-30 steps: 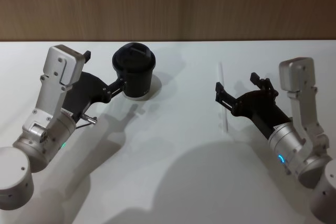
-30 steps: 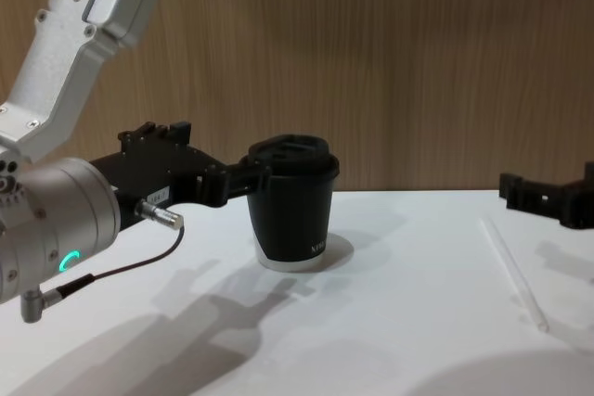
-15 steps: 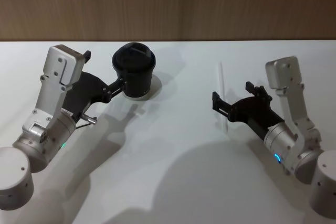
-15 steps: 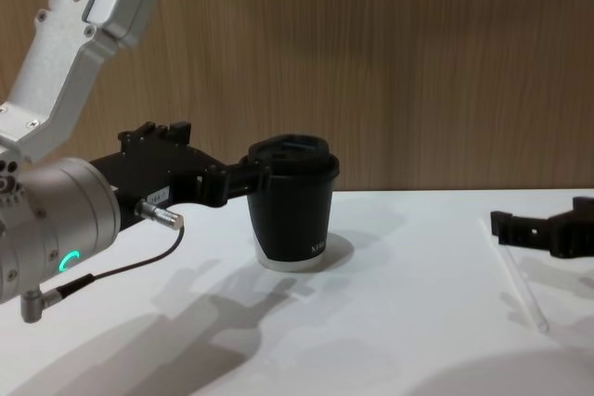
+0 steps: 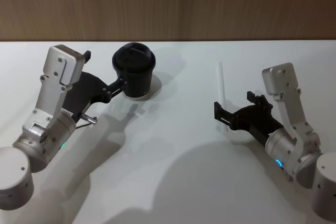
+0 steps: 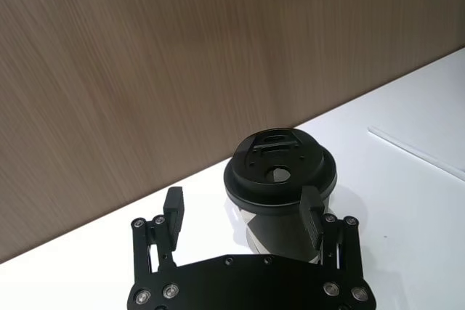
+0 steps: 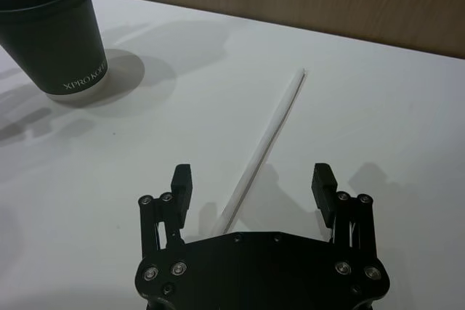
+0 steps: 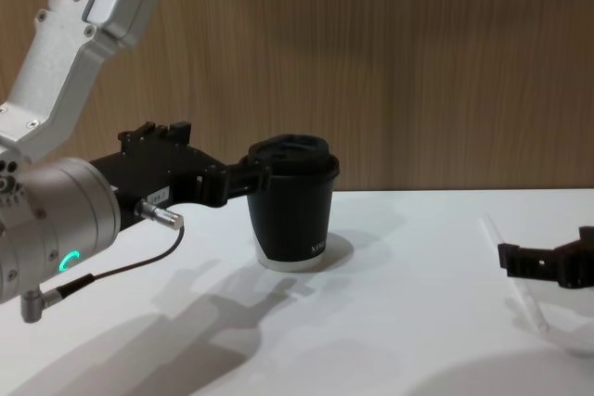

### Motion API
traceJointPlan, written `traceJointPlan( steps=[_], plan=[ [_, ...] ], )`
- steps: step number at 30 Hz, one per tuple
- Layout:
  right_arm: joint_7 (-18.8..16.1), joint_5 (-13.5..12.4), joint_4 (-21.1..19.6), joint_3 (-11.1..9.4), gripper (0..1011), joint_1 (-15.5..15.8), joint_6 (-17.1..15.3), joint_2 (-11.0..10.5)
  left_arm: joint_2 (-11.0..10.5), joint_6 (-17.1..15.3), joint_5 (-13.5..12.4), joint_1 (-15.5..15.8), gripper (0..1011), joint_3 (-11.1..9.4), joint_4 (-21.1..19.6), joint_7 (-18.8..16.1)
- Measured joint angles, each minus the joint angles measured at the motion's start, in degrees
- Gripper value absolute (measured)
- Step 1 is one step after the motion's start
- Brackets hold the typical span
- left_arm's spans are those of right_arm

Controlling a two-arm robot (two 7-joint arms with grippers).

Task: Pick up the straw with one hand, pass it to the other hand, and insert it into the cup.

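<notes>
the right gripper [image 7: 252, 179] hangs low over the white table [image 5: 173, 145] with its fingers [image 7: 182, 183] released and spread wide, grasping nothing. the straw [image 7: 272, 125] lies flat on the table in the gap between those two fingers, touching neither; it runs slantwise through the gap, its far end reaching well past the fingertips toward the wooden wall [image 5: 168, 3] and its near end passing under the black palm. in the chest view the same fingers sit close above the tabletop, and whether they rest on it cannot be told. the cup [image 6: 280, 172] stands upright with its domed lid on, well apart from the right gripper's fingers, and right at the fingertips of the left gripper [image 6: 242, 197]. that gripper is also released, its fingers parted wider than the cup. one fingertip lies against the cup's side just under the lid rim, though actual contact cannot be told, while the other finger stands clear of the cup with bare table showing between them. the cup is not clamped. a thin grey cable [image 8: 121, 271] with a metal plug hangs from the left gripper's silver wrist, behind its fingers and apart from the cup.
</notes>
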State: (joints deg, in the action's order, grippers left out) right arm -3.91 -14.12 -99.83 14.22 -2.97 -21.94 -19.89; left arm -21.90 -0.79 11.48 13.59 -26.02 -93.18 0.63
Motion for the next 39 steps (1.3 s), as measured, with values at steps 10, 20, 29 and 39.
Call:
traceJointPlan(
  steps=[10,20,29,39],
  plan=[
    [0.0,0.3,0.2,-0.4,1001,0.3,-1.3,0.3,0.0,0.0,0.0,0.0,1002,0.0,0.0,0.0],
    [-0.5,0.5,0.7,-0.6,1001,0.3,-1.7,0.7,0.0,0.0,0.0,0.0,1003,0.0,0.0,0.0],
    [-1.0,1.0,1.3,-0.5,1001,0.0,-1.9,1.1,0.0,0.0,0.0,0.0,1003,0.0,0.0,0.0],
    [-1.0,1.7,2.0,-0.4,1001,-0.4,-2.4,1.4,0.0,0.0,0.0,0.0,1003,0.0,0.0,0.0]
  ],
)
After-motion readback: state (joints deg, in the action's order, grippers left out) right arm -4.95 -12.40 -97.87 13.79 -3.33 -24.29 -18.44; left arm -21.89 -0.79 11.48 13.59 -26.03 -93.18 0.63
